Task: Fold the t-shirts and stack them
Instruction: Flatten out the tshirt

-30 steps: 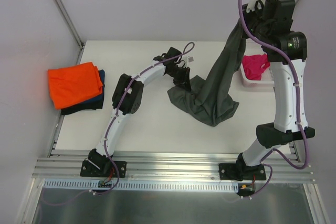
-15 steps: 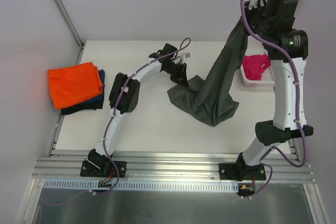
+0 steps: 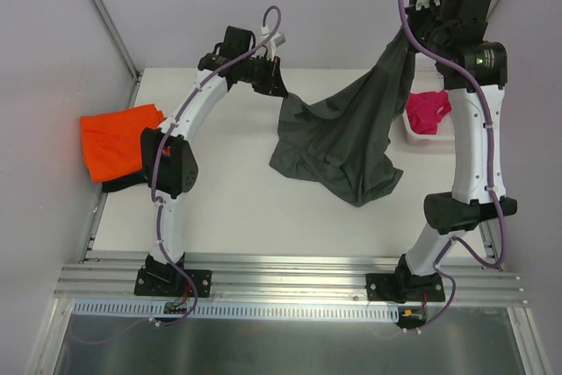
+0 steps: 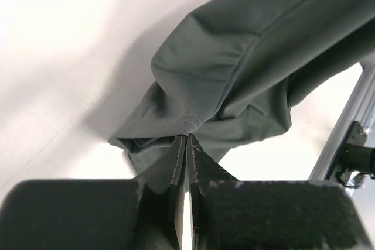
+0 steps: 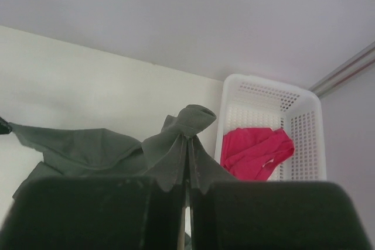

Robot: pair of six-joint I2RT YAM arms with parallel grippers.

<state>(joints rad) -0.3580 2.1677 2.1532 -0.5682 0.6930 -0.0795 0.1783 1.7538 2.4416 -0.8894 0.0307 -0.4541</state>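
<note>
- Above mid-table (image 3: 230, 210), the dark grey t-shirt (image 3: 338, 142) hung spread between both arms.
- The left gripper (image 4: 186, 139) was clamped on its ten-o'clock corner.
- The right gripper (image 5: 188, 143) pinched its one-o'clock corner, held higher.

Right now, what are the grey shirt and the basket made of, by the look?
Grey shirt: soft knit cloth, likely cotton jersey, matte; it drapes, bunches and shows a stitched seam. Basket: rigid white plastic, slightly glossy, probably moulded; regular lattice holes in its walls.
</note>
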